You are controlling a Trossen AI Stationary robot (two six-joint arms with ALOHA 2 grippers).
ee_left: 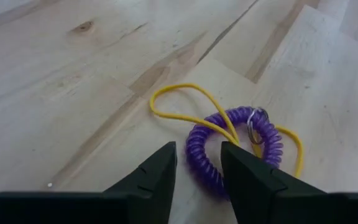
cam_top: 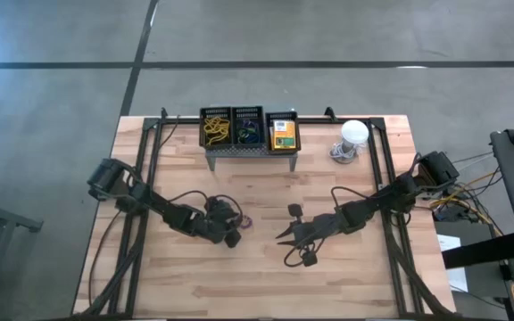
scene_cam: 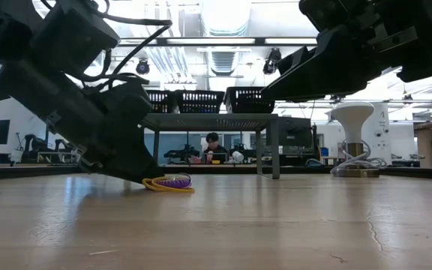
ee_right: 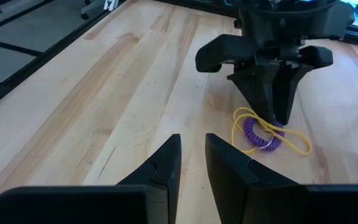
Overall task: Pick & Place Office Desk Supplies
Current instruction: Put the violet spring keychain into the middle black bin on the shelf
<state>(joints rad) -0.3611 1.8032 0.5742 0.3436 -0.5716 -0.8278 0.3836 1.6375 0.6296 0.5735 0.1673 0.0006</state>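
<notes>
From above, the left gripper (cam_top: 236, 230) reaches toward the middle of the wooden table (cam_top: 186, 276), a small purple coil (cam_top: 246, 219) lying just off its tips; the right gripper (cam_top: 284, 235) waits a little way off on the coil's other side. At the table's far edge, the grey perforated stand (cam_top: 248, 148) carries three black bins (cam_top: 246, 127), one holding a yellow-and-green box (cam_top: 282, 134).

At table height, the left gripper (scene_cam: 147, 177) is down at the surface, its tips at the purple coil (scene_cam: 175, 181) and the yellow rubber band (scene_cam: 156, 184) looped round it.

Past the left wrist, the two fingers (ee_left: 160, 174) stand partly apart, straddling the near arc of the purple coil (ee_left: 232, 149) without visibly pinching it. A yellow band (ee_left: 185, 102) threads through the coil and a small metal ring (ee_left: 255, 124) sits on it.

From the right wrist, that arm's own fingers (ee_right: 166, 163) sit close together, holding nothing, with the left gripper (ee_right: 277, 121) planted on the tangled coil (ee_right: 257, 134) ahead.

The bundle looks light, soft and springy; pinching the thick coil's wall, not the thin band, seems the surest hold, since the band would likely stretch or slip free.
</notes>
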